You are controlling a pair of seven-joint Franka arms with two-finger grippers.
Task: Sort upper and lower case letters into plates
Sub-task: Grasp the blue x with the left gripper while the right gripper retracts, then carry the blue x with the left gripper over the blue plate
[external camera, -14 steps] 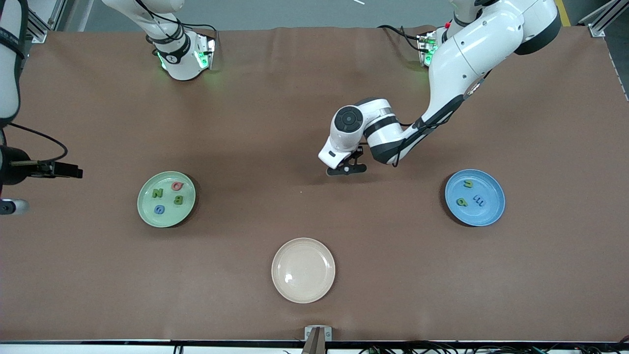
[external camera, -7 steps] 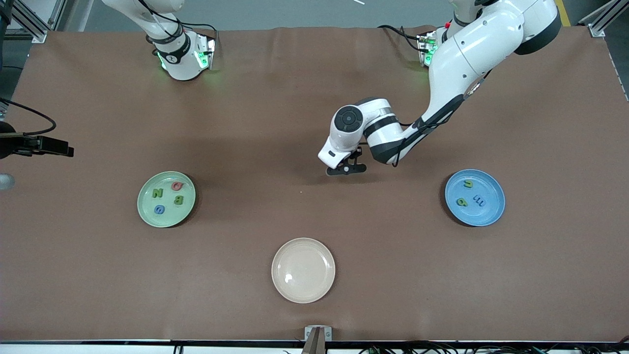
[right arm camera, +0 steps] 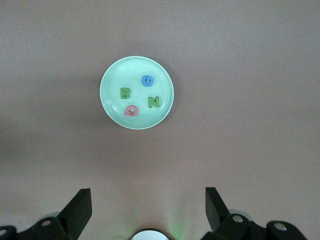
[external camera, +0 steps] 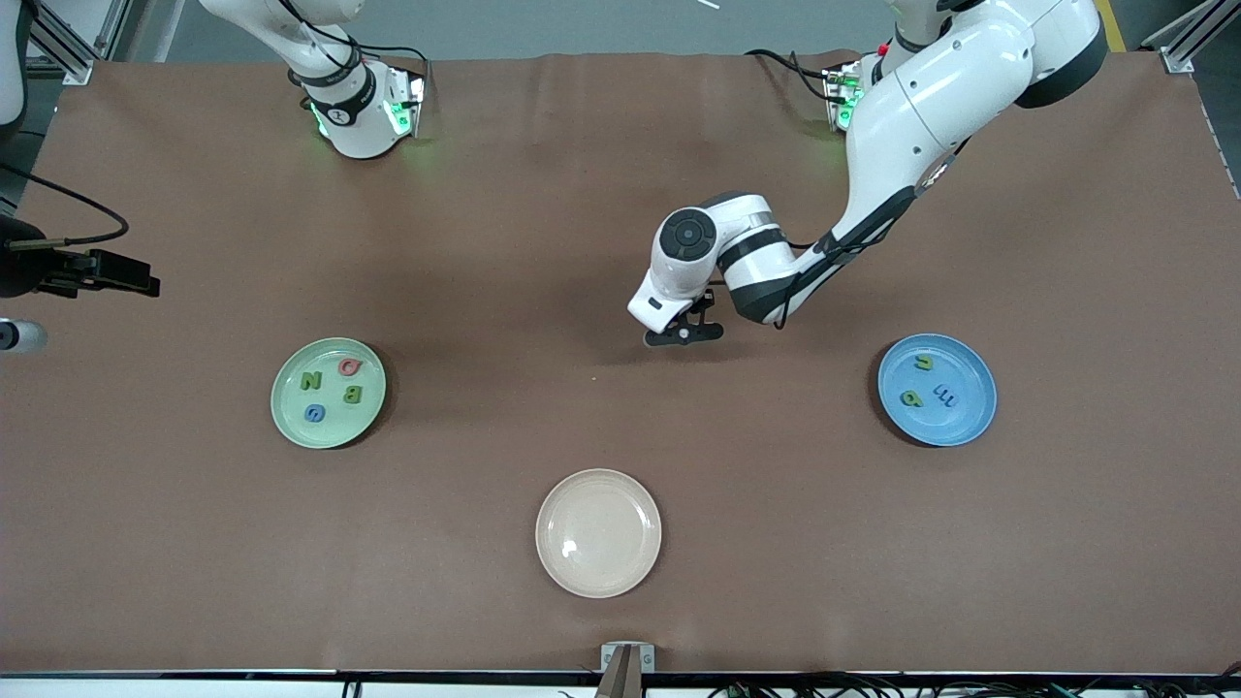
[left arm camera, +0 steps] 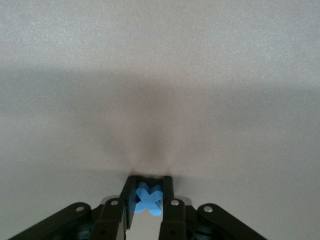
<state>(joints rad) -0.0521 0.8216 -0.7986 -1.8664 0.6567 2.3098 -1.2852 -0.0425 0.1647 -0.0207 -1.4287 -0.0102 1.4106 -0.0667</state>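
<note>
My left gripper [external camera: 684, 334] is low over the middle of the table, shut on a light blue letter X [left arm camera: 149, 200] held between its fingertips. The pale green plate [external camera: 287, 399] toward the right arm's end holds several capital letters, among them N, B and a red Q. The sky blue plate [external camera: 972, 415] toward the left arm's end holds three small letters. My right gripper [right arm camera: 147, 200] hangs high at the right arm's end of the table, open and holding nothing, and its view looks down on the green plate [right arm camera: 112, 80].
A cream-beige plate [external camera: 598, 532] with nothing in it lies nearest the front camera, midway between the two coloured plates. Brown table cover [external camera: 504, 242] stretches bare between the arm bases and the plates.
The right hand has shifted along the table's edge, away from the front camera. The left arm has stayed in place over the middle of the table.
</note>
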